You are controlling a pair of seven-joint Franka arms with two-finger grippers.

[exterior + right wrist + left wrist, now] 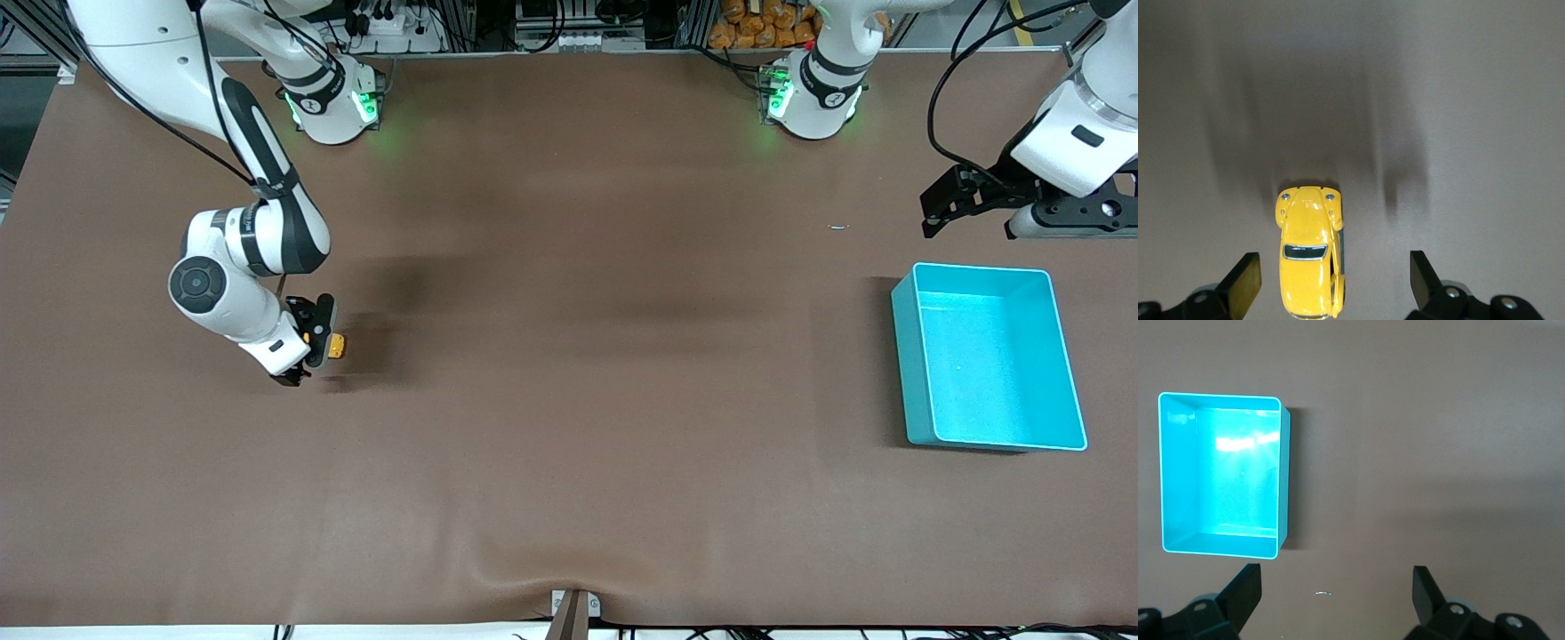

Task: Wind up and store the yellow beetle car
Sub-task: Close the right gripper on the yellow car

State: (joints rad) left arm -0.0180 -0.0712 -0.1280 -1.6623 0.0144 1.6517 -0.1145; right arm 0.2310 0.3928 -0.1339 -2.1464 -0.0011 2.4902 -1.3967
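The yellow beetle car [336, 346] sits on its wheels on the brown tabletop [569, 400], toward the right arm's end and well apart from the teal bin [907, 356], which stands toward the left arm's end. In the front view the car lies at roughly nine o'clock from the table's centre and the bin at about three o'clock. The right pincer [313, 342] is lowered at the car; in the right wrist view its two dark fingers [1245, 283] stand spread wide, one on each side of the car [1309, 250], with open gaps between the pads and the body, so nothing is gripped. In that view the car lies closer to one finger than to the other, and its windscreen and two small headlights are visible from above. The left pincer [965, 218] hangs in the air above bare tabletop just beside the bin, at about twelve o'clock from it in the front view, and the left arm waits there. Its fingers [1245, 593] are likewise spread wide and hold nothing. The left wrist view looks down on the bin [1285, 473], whose interior shows only a bright reflection on the floor. A small pale speck [838, 227] lies on the tabletop near the bin, between it and the left arm's base.
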